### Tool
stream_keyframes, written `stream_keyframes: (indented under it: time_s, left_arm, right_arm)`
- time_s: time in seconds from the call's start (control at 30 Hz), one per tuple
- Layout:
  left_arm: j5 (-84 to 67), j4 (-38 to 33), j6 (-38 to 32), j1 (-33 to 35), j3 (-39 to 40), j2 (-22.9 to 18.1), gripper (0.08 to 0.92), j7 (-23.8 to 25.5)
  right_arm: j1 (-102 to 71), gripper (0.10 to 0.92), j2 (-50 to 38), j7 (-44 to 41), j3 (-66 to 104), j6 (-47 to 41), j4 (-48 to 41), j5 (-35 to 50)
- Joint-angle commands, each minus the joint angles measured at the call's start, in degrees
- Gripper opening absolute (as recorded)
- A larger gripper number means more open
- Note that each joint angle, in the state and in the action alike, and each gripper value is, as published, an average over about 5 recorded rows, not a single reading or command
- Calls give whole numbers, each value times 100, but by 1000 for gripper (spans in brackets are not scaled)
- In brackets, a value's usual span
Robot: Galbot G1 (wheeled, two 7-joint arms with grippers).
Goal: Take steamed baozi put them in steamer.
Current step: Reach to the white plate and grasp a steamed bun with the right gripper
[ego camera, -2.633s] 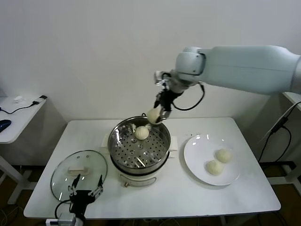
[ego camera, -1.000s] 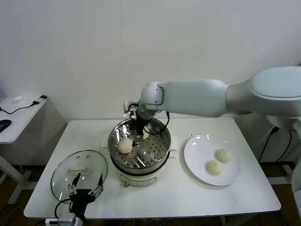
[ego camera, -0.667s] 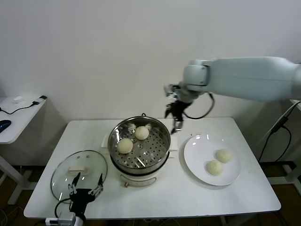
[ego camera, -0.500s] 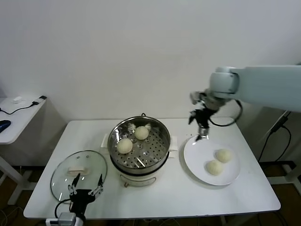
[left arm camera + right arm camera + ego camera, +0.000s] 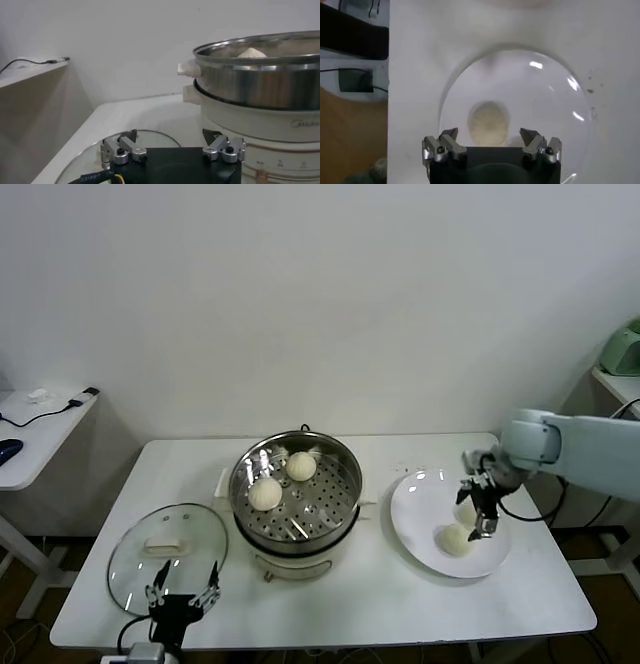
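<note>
The steamer (image 5: pixel 297 502), a steel pot on a cream base, stands mid-table with two steamed baozi (image 5: pixel 265 494) (image 5: pixel 301 466) on its perforated floor. On the white plate (image 5: pixel 420 524) to its right lie two more baozi: one (image 5: pixel 455 540) in front, and one (image 5: pixel 465 512) partly hidden behind my right gripper (image 5: pixel 480 519). That gripper hangs open just above the plate. In the right wrist view a baozi (image 5: pixel 489 121) lies just ahead of the gap between its spread fingers (image 5: pixel 489 136). My left gripper (image 5: pixel 182 599) rests open at the table's front left, empty.
A round glass lid (image 5: pixel 168 549) with a cream handle lies flat left of the steamer, just beyond the left gripper (image 5: pixel 170 140). The steamer wall (image 5: pixel 260 80) rises close in the left wrist view. A side desk (image 5: pixel 30 424) stands at the far left.
My right arm has swung from over the steamer to the right and come down over the plate. The second baozi stays in the steamer. The left arm has not moved.
</note>
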Motion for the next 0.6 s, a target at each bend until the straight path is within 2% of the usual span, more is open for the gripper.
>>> stream_keyframes:
  time_s: [0.03, 0.6]
  left_arm:
    - [32, 2, -2, 19, -6, -35, 823, -5]
    - [31, 8, 18, -31, -45, 31, 823, 4]
  right_arm:
    - [-1463, 823, -114, 281, 1047, -137, -551, -625]
    - [-1803, 822, 283, 273, 1440, -194, -888, -633]
